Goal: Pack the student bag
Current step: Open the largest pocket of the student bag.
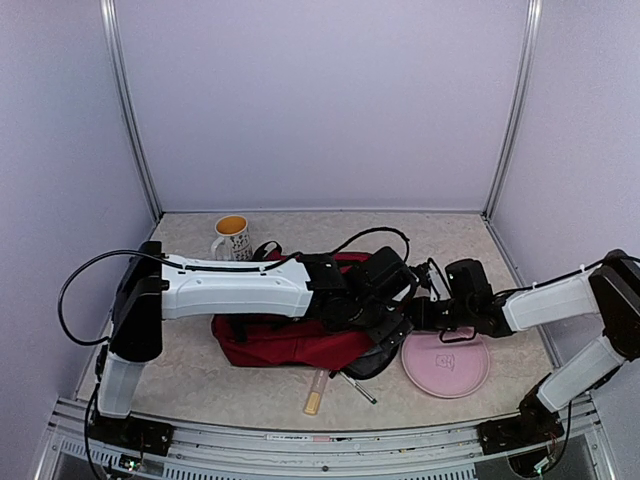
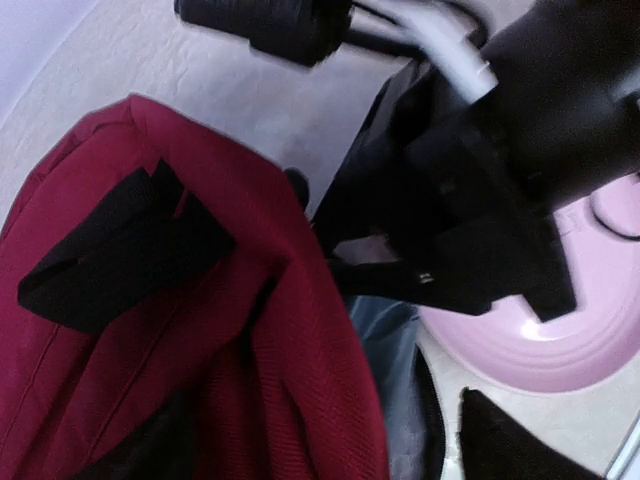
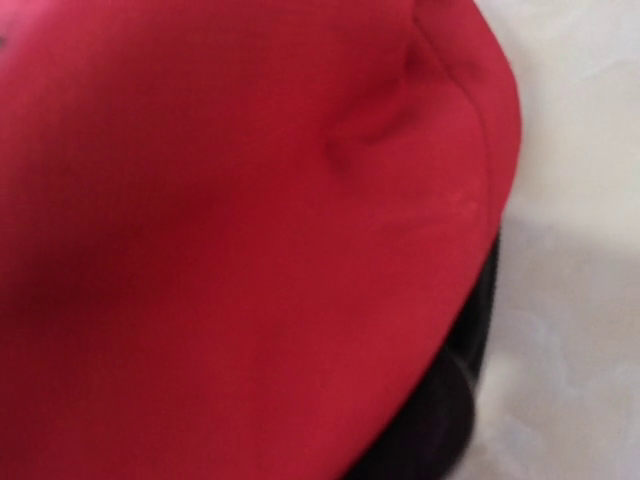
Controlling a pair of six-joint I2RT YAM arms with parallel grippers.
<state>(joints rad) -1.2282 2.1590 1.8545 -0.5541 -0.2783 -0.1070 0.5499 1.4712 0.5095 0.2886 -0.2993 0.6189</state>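
The student bag point(image 1: 270, 342), dark red with black straps, lies in the middle of the table under both arms. My left gripper point(image 1: 390, 318) hangs over its right end. In the left wrist view its jaws point(image 2: 320, 440) stand wide apart, with a fold of the bag's red cloth point(image 2: 300, 330) and some blue-grey fabric point(image 2: 395, 370) between them, and one dark fingertip point(image 2: 505, 440) shows at the lower right. My right gripper point(image 1: 425, 310) is pressed against the same end of the bag. Its wrist view is filled with red cloth point(image 3: 250, 230), so its fingers are hidden.
A pink plate point(image 1: 445, 365) lies right of the bag, under the right gripper. A white mug point(image 1: 232, 238) with a yellow inside stands behind the bag at the left. A pale marker point(image 1: 315, 392) and a thin pen point(image 1: 356, 387) lie in front of the bag.
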